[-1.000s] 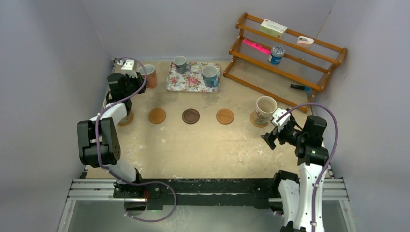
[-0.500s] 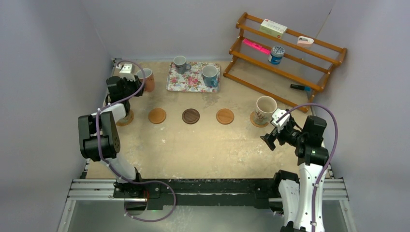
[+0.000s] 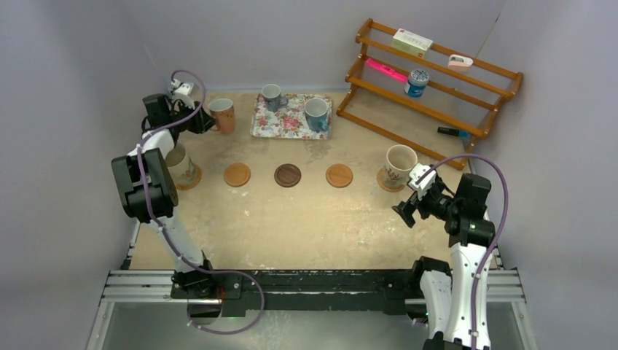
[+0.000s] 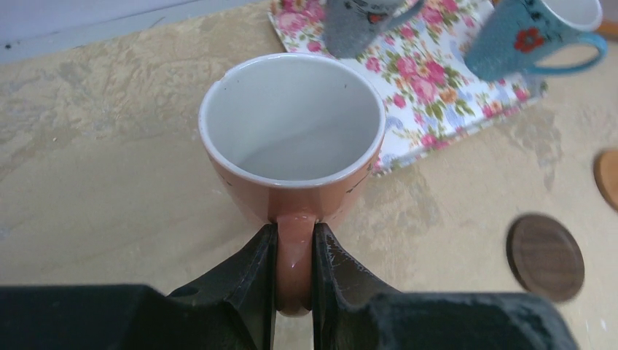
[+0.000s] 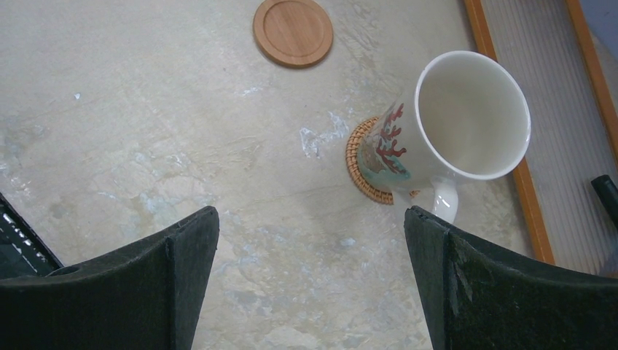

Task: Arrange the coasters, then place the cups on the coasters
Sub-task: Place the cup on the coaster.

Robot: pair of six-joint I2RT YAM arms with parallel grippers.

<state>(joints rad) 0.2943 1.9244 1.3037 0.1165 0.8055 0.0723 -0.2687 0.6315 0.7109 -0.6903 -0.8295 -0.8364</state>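
My left gripper (image 4: 294, 235) is shut on the handle of the reddish-orange cup (image 4: 291, 131), which stays upright near the back left (image 3: 222, 114), beside the floral tray (image 3: 290, 125). A grey-blue cup (image 3: 272, 95) and a light blue cup (image 3: 316, 113) stand on that tray. One cream cup (image 3: 175, 156) sits on the leftmost coaster (image 3: 192, 179), half hidden by my left arm. Three bare coasters lie in a row: orange-tan (image 3: 237, 174), dark brown (image 3: 287, 175), orange-tan (image 3: 339, 175). The other cream cup (image 5: 466, 117) stands on a woven coaster (image 5: 362, 171). My right gripper (image 5: 312, 219) hangs open near it, holding nothing.
A wooden rack (image 3: 430, 80) stands at the back right with a blue-and-white tin (image 3: 417, 82), a box and small items on it. Its lower rail (image 5: 503, 109) runs just behind the right cream cup. Grey walls close in the left, back and right.
My left wrist has swung back and to the left while still gripping the orange cup's handle, uncovering the cream cup on the leftmost coaster. The right arm has hardly moved.
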